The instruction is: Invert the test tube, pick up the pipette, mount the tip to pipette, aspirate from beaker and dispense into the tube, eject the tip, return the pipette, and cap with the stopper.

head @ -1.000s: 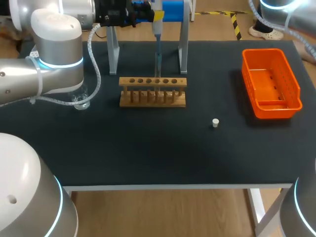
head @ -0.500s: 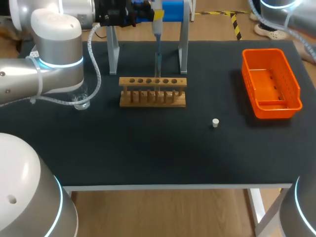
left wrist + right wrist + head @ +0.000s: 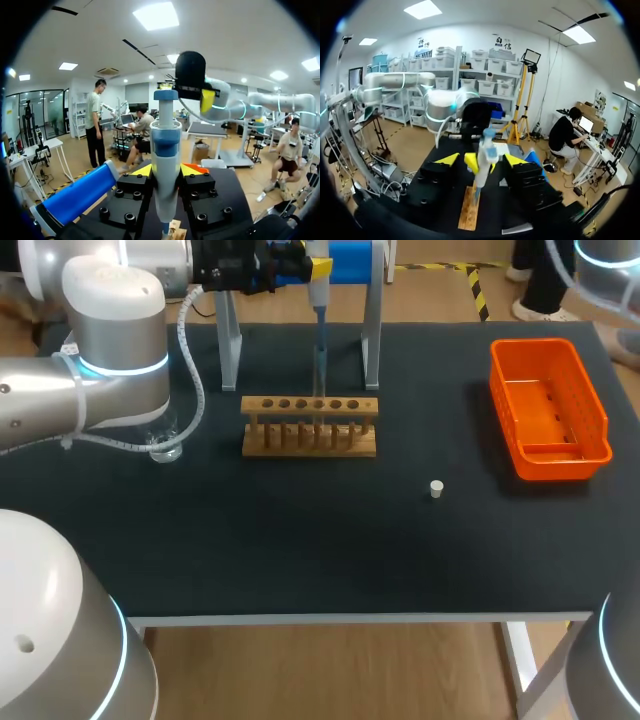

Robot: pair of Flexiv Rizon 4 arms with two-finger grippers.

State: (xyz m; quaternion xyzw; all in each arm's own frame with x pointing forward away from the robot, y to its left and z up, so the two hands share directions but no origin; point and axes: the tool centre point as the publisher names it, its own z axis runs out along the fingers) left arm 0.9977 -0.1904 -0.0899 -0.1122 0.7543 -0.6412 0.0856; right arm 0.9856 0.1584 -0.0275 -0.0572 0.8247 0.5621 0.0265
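Observation:
My left gripper (image 3: 286,262) (image 3: 166,172) is shut on the blue and white pipette (image 3: 320,295) (image 3: 165,160) and holds it upright at the back of the table. The pipette's thin tip (image 3: 320,365) points down at the holes of the wooden rack (image 3: 310,426) (image 3: 470,207). I cannot make out the test tube there. The white stopper (image 3: 436,489) lies on the mat to the right of the rack, and the clear beaker (image 3: 165,446) stands to its left. My right gripper (image 3: 481,161) (image 3: 192,80) is open, facing the pipette (image 3: 485,152) from beyond it and touching nothing.
An orange basket (image 3: 548,405) stands at the right of the table. The pipette stand's grey legs (image 3: 230,340) and blue bar (image 3: 350,260) rise just behind the rack. The left arm's elbow (image 3: 110,340) hangs over the table's left side near the beaker.
The right arm's part at the head view's top right has shifted further right. The left arm, the pipette and the things on the table have kept still.

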